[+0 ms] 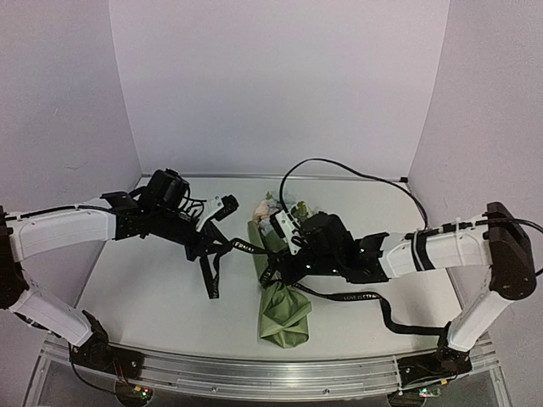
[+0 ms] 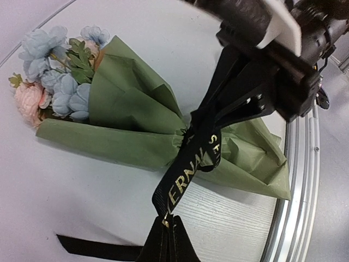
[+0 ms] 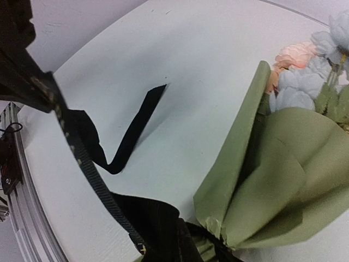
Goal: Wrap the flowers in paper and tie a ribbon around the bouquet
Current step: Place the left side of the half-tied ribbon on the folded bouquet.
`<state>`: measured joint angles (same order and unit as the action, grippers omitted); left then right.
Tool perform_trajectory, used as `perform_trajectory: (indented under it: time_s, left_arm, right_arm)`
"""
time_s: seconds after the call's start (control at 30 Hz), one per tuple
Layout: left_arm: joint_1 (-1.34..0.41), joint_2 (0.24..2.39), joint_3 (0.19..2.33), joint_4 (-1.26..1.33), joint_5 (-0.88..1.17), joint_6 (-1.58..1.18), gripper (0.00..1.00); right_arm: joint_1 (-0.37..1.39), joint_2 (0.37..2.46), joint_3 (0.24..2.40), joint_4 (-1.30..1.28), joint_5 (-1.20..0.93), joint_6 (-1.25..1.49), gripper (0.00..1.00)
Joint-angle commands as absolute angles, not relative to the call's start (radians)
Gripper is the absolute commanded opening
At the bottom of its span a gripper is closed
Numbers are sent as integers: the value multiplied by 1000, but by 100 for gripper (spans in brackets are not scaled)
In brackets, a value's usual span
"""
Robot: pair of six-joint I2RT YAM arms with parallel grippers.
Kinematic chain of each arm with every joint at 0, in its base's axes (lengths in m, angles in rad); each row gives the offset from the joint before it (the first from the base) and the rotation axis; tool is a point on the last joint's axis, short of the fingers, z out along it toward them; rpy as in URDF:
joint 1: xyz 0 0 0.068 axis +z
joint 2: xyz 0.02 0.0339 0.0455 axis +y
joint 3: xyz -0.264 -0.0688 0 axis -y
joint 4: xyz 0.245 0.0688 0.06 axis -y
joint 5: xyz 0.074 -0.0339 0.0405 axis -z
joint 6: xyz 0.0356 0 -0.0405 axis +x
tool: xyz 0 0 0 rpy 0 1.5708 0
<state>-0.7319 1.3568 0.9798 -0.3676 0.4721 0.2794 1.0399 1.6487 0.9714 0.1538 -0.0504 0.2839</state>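
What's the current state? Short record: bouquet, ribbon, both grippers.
bouquet: lying flat on the table, flowers poking out of the olive paper cone
ribbon: black, crossing the cone's pinched waist, loose tail on the table
left gripper: jaws shut on the ribbon, strand taut
right gripper: jaws shut on the ribbon at the waist
knot: cannot tell
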Motion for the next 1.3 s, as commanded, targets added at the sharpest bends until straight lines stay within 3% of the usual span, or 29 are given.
perform_trajectory:
  time_s: [0.0, 0.4, 0.77, 0.97, 1.07, 1.17, 1.27]
  left_arm:
    - [-799, 1440, 1024, -273, 426, 280, 1]
    - [-936, 1721, 1180, -233, 382, 338, 1]
    - [-976, 1825, 1288, -290, 352, 412, 2]
    - [-995, 1860, 1325, -339, 331, 455, 4]
    - [-1003, 1876, 1336, -358, 326, 474, 4]
    - [-1015, 1882, 1341, -364, 316, 490, 5]
    - [-1024, 1884, 1346, -367, 309, 499, 5]
  right_arm:
    - [1048, 1548, 859, 135, 28, 278, 0]
    - [1053, 1418, 651, 127, 108, 294, 4]
    - [1053, 1378, 599, 98, 108, 312, 17]
    - [1053, 1339, 557, 72, 119, 323, 33]
    - [1053, 1295, 539, 8, 169, 343, 47]
    - [1052, 1234, 555, -160, 248, 364, 60]
    - [1048, 1175, 614, -422, 347, 355, 64]
